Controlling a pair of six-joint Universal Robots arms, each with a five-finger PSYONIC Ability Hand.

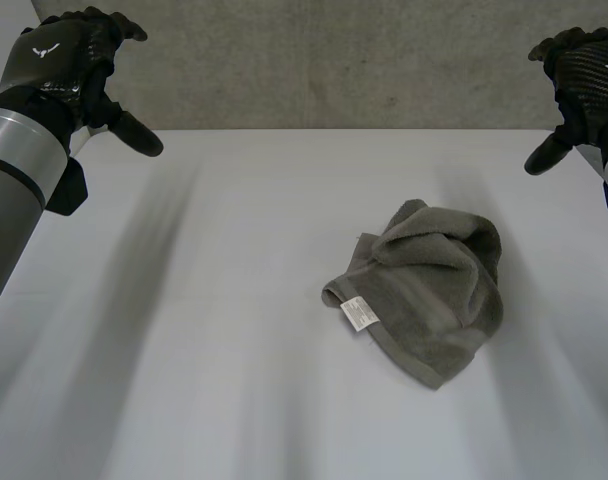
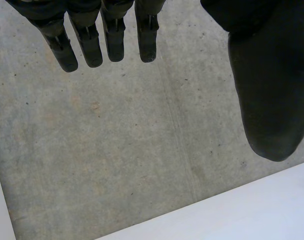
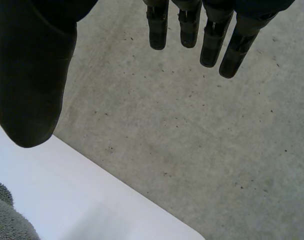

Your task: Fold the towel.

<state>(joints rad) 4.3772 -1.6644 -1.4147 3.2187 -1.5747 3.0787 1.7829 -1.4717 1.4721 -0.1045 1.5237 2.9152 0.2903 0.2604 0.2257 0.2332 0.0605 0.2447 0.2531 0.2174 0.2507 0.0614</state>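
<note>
Grabbing the bunched top layer could lift the whole heap instead of one corner, because the edges of the grey towel are tucked under its own folds. It lies crumpled in a loose mound on the white table, nearer the right edge, a white label showing at its hem. The left hand and right hand hover by the far corners, fingers straight, holding nothing.

White table, grey speckled concrete surface beyond its far edge
</note>
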